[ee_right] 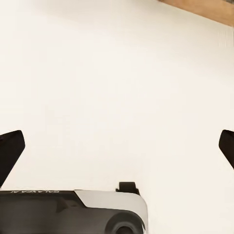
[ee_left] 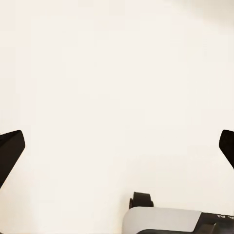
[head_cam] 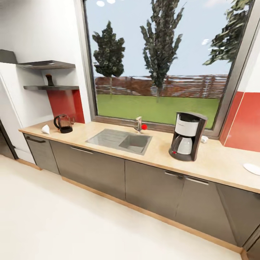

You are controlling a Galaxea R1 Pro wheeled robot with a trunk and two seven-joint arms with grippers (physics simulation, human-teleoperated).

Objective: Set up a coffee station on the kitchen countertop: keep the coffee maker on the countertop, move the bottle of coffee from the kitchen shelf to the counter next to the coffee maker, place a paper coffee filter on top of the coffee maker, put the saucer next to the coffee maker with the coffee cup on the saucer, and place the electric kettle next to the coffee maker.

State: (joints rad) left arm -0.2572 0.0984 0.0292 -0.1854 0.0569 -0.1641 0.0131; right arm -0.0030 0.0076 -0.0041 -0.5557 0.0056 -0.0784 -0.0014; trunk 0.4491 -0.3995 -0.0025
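The coffee maker (head_cam: 186, 137), black with a white housing and a silver carafe, stands on the beige kitchen countertop (head_cam: 216, 159) right of the sink. At the counter's far left sits the black electric kettle (head_cam: 64, 123), with the white paper coffee filter (head_cam: 45, 129) beside it. The dark bottle of coffee (head_cam: 49, 79) is on the lower wall shelf above them. A small white coffee cup (head_cam: 204, 139) rests behind the coffee maker. The white saucer (head_cam: 252, 168) lies at the counter's right edge. My left gripper (ee_left: 117, 146) and right gripper (ee_right: 117, 146) hang open over the cream floor, holding nothing.
A sink (head_cam: 121, 141) with a faucet (head_cam: 139, 124) is set into the counter under a large window. Grey cabinets (head_cam: 151, 184) run below the worktop, which lies some way ahead across cream floor (head_cam: 72, 224). A wooden plinth strip (ee_right: 204, 9) shows in the right wrist view.
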